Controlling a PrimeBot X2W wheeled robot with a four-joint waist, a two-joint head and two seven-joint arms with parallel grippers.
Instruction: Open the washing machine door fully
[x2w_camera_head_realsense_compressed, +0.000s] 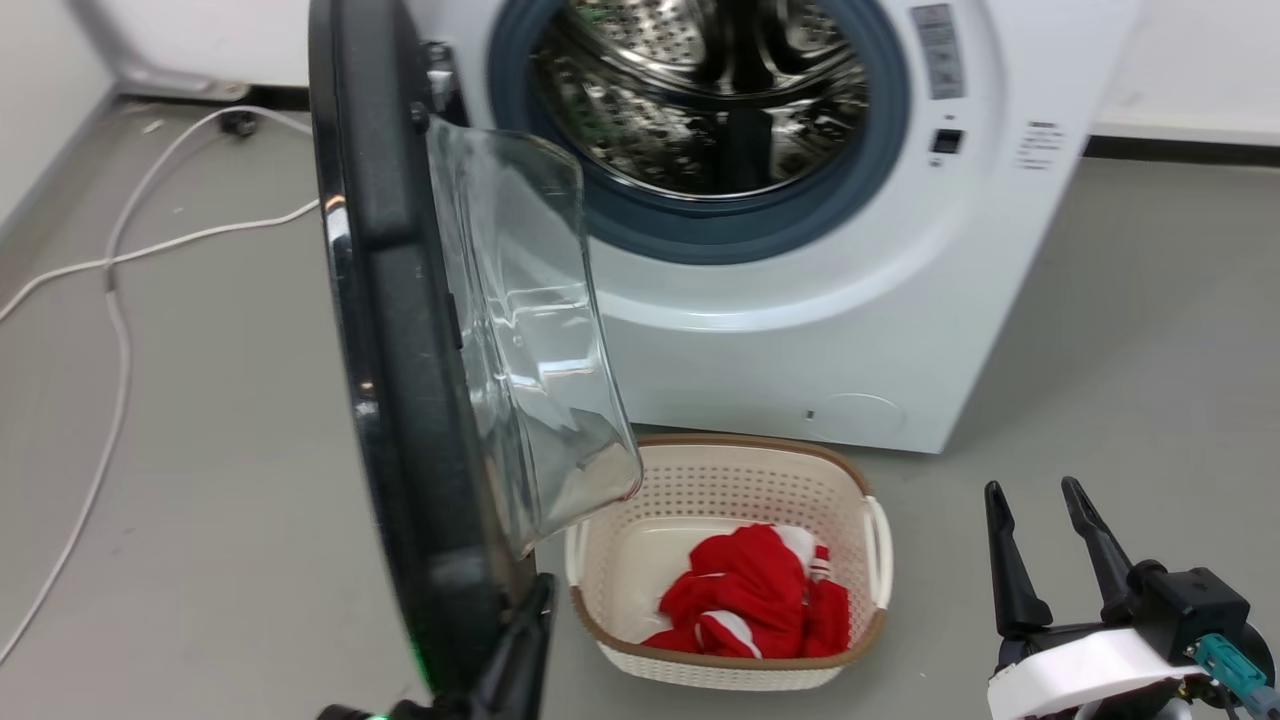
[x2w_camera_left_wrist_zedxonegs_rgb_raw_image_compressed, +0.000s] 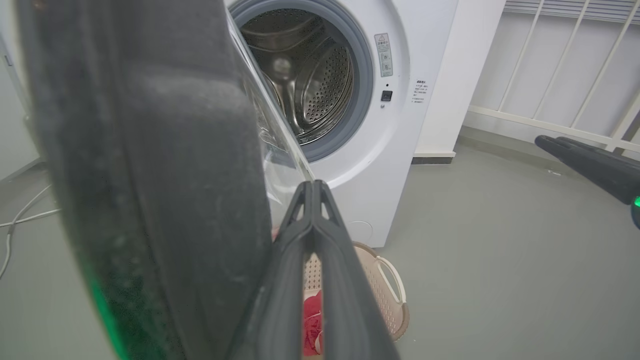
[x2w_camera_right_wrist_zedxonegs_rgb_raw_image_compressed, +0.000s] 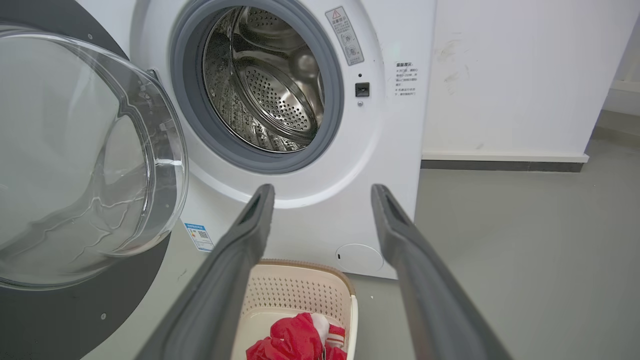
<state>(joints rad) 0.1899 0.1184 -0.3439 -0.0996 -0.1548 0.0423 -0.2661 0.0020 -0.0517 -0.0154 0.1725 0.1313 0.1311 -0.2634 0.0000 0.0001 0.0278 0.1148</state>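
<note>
The washing machine (x2w_camera_head_realsense_compressed: 800, 350) stands white ahead of me, its steel drum (x2w_camera_head_realsense_compressed: 700, 90) exposed. The washing machine door (x2w_camera_head_realsense_compressed: 400, 350) hangs swung out roughly square to the front, edge-on in the head view, its clear glass bowl (x2w_camera_head_realsense_compressed: 530, 330) facing right. My left gripper (x2w_camera_head_realsense_compressed: 543, 585) is shut with nothing in it, right beside the door's lower inner edge; in the left wrist view its tips (x2w_camera_left_wrist_zedxonegs_rgb_raw_image_compressed: 312, 187) meet beside the black door rim (x2w_camera_left_wrist_zedxonegs_rgb_raw_image_compressed: 150, 175). My right gripper (x2w_camera_head_realsense_compressed: 1045, 510) is open and apart from the door, at lower right. From the right wrist, the open gripper (x2w_camera_right_wrist_zedxonegs_rgb_raw_image_compressed: 322, 190) points at the machine (x2w_camera_right_wrist_zedxonegs_rgb_raw_image_compressed: 400, 150), door (x2w_camera_right_wrist_zedxonegs_rgb_raw_image_compressed: 50, 320) at left.
A cream laundry basket (x2w_camera_head_realsense_compressed: 720, 480) with red clothing (x2w_camera_head_realsense_compressed: 750, 590) sits on the floor before the machine, under the door's glass. A white cable (x2w_camera_head_realsense_compressed: 110, 280) trails over the grey floor at left. A white railing (x2w_camera_left_wrist_zedxonegs_rgb_raw_image_compressed: 565, 75) stands right of the machine.
</note>
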